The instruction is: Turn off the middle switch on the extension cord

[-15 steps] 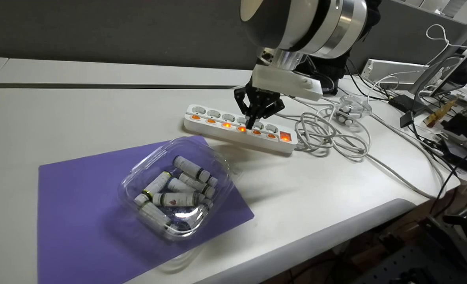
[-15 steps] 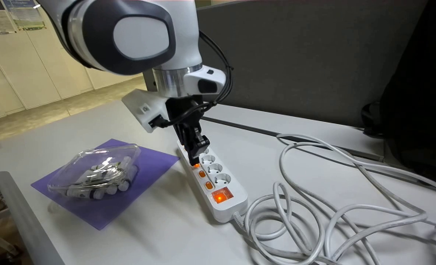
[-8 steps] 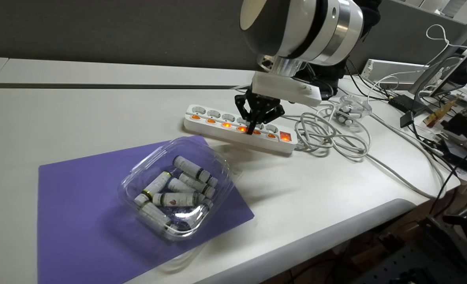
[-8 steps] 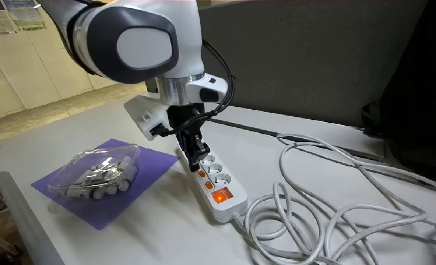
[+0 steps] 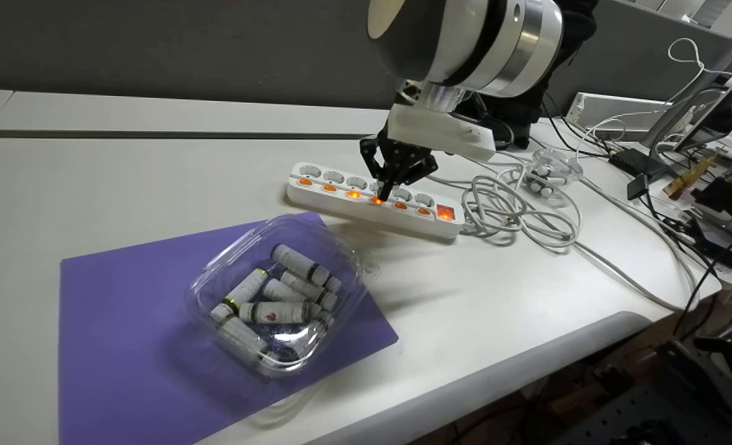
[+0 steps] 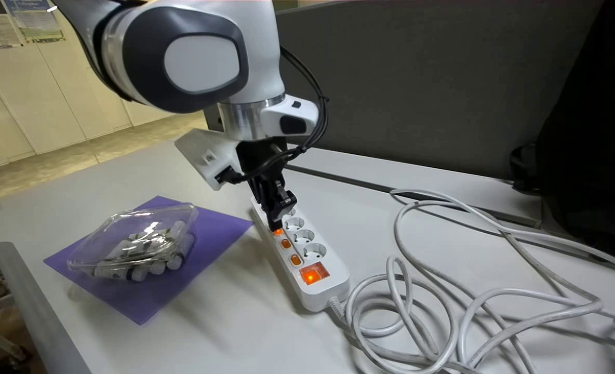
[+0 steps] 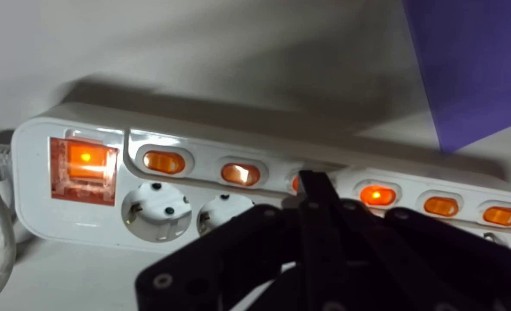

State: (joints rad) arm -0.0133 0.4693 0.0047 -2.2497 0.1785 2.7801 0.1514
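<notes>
The extension cord, a white strip with orange switches and round sockets, lies on the table in both exterior views. My black gripper points down at it with the fingers together and nothing between them. In the wrist view its fingertips cover most of the middle switch, leaving a lit orange sliver on their left. That switch glows just below the tips in an exterior view. Whether the tips touch it I cannot tell. The neighbouring lit switch is uncovered.
A large lit red switch sits at the strip's cable end. Coiled pale cable spreads from there. In an exterior view a clear tub of grey cylinders stands on a purple sheet, and a dark partition rises behind the table.
My gripper dipped lower onto the strip half a second ago, then rose and shifted slightly. The strip has moved a little. The middle switch still glows, and the fingers stayed shut.
</notes>
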